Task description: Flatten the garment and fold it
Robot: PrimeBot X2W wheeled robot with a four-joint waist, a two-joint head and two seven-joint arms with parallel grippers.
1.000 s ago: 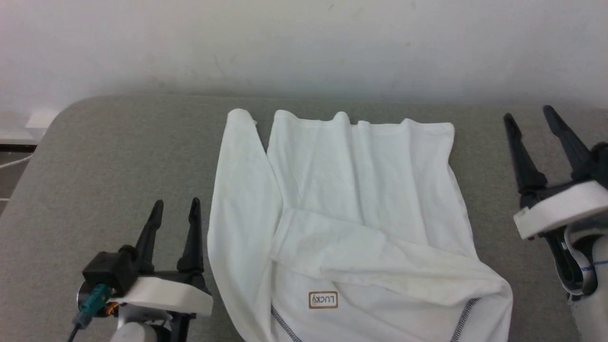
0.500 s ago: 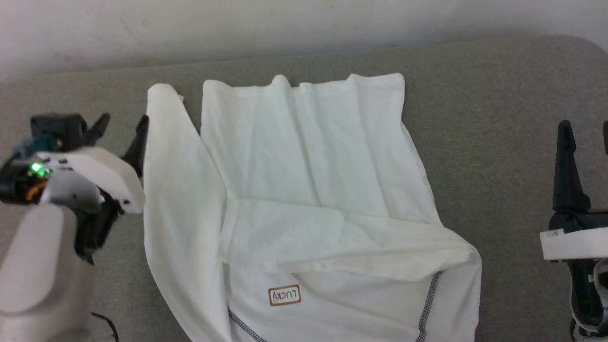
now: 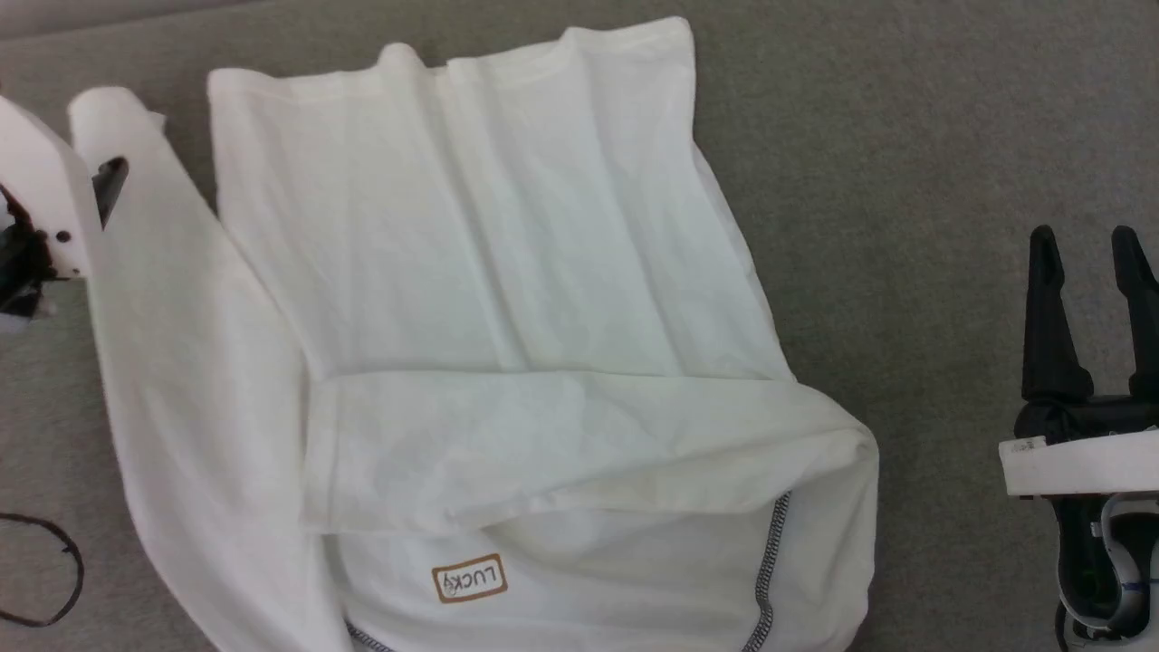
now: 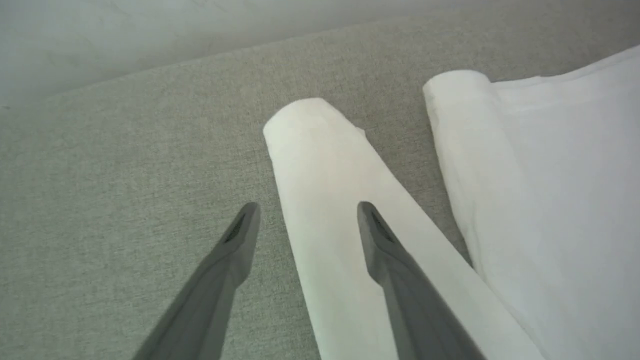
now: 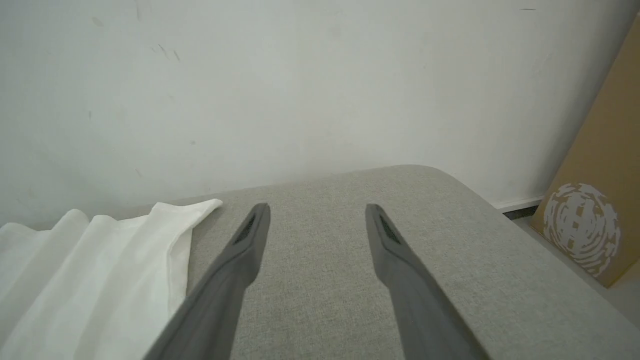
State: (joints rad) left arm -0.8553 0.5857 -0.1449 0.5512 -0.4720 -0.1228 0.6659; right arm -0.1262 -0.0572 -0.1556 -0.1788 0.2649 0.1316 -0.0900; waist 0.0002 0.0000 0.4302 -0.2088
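The white garment [image 3: 471,254] lies spread on the grey padded surface [image 3: 905,181], hem at the far side. One sleeve [image 3: 543,444] is folded across the chest above the brown-bordered patch [image 3: 469,578]. The other sleeve [image 3: 172,362] runs down the left side. My left gripper [image 4: 307,214] hangs open over that sleeve [image 4: 330,190] just short of its cuff, one finger above the fabric and one above the bare surface. Its white housing [image 3: 36,172] is at the head view's left edge. My right gripper [image 3: 1091,263] stands open and empty to the right of the garment.
A black cable loop [image 3: 41,570] lies at the lower left. In the right wrist view the surface's rounded far corner [image 5: 430,175] meets a white wall [image 5: 300,75], and a brown cardboard box [image 5: 595,200] stands beyond the right edge.
The head camera has tilted down and closer, so the whole picture shifted. My left gripper has advanced along the left sleeve toward its cuff. Both grippers stay open.
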